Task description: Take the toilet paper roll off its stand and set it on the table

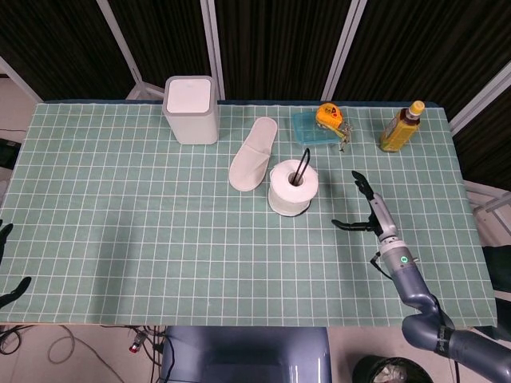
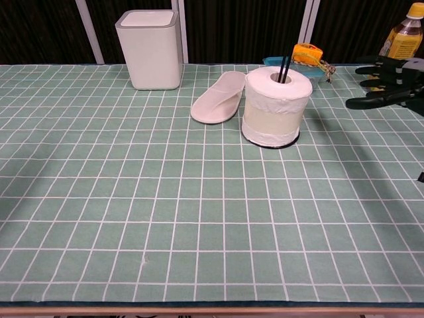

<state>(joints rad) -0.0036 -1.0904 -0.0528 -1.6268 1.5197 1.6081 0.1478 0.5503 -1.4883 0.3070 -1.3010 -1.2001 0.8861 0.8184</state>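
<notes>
— Where's the toilet paper roll [image 1: 293, 188]?
— On its stand [image 1: 304, 166], mid-table, beside the slipper [image 1: 254, 154].
— The right hand [image 1: 371, 214]?
— Fingers spread, empty — hovering right of the roll. Left hand [image 1: 6, 271] barely visible; can't tell.

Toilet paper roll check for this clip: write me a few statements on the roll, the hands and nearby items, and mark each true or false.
1. The toilet paper roll sits on its stand, black rod through its core. True.
2. The right hand grips the roll. False: it is open, apart from the roll and to the right of it.
3. The white slipper lies between the lidded bin and the roll. True.
4. The bottle has tipped over. False: it stands upright at the far right.
5. The left hand rests on the bin. False: it is at the table's near-left edge.
</notes>
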